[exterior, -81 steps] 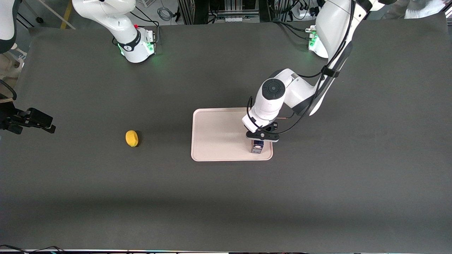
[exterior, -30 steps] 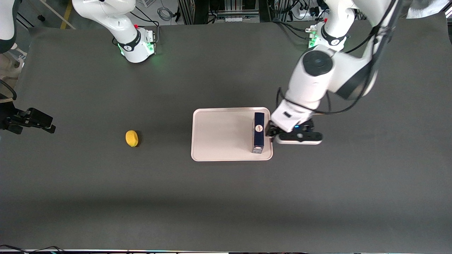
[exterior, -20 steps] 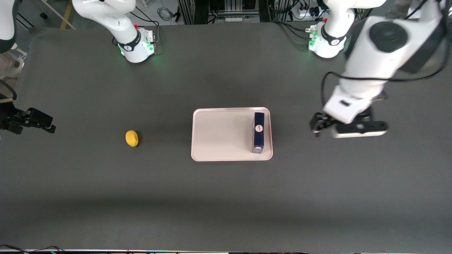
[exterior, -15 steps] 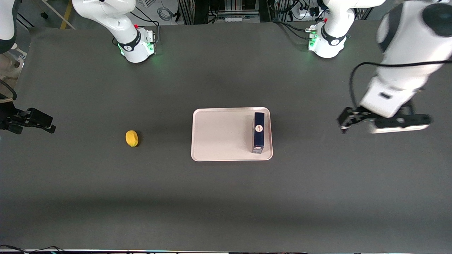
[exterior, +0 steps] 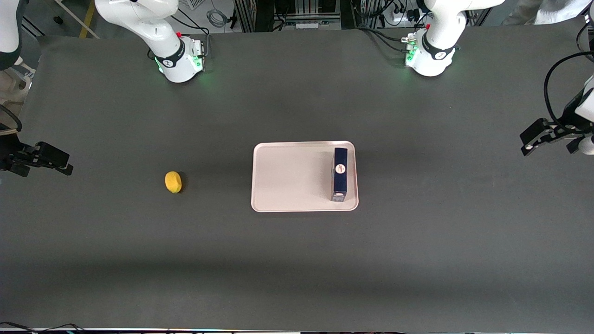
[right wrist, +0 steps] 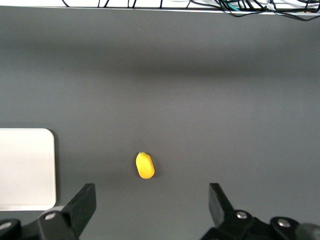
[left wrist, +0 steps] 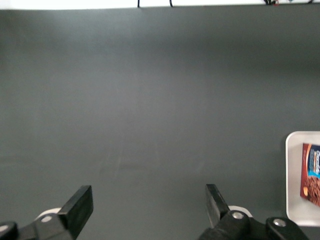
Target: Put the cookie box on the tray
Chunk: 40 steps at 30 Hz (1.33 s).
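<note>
The cookie box [exterior: 340,174], dark navy with a white oval logo, stands on its narrow side on the pale pink tray [exterior: 287,178], close to the rim at the working arm's end. Its red-orange face shows in the left wrist view [left wrist: 310,174], on the tray [left wrist: 295,175]. My left gripper [exterior: 533,139] is far off at the working arm's end of the table, clear of the tray. It is open and empty, with only dark table between its fingers [left wrist: 80,206].
A small yellow rounded lump [exterior: 173,182] lies on the table toward the parked arm's end, well away from the tray; it also shows in the right wrist view [right wrist: 145,165]. The dark table mat [exterior: 417,241] spreads around the tray.
My left gripper has pulled away from the cookie box and swung far toward the working arm's end of the table. The box stays standing on the tray.
</note>
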Available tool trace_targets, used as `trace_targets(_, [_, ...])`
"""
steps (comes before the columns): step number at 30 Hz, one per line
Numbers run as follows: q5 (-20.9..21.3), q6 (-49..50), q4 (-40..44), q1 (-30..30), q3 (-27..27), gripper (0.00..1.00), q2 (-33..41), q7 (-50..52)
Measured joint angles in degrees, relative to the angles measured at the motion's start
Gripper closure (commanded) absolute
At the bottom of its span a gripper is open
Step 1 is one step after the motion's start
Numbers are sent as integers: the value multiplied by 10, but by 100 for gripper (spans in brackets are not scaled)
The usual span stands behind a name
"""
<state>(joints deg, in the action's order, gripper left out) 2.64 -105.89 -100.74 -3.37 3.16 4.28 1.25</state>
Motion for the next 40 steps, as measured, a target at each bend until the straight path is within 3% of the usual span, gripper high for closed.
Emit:
trace_targets(16, [-23, 109, -17, -1, 3, 0, 45, -9])
trace_targets(40, [-25, 107, -39, -1, 15, 0, 61, -11])
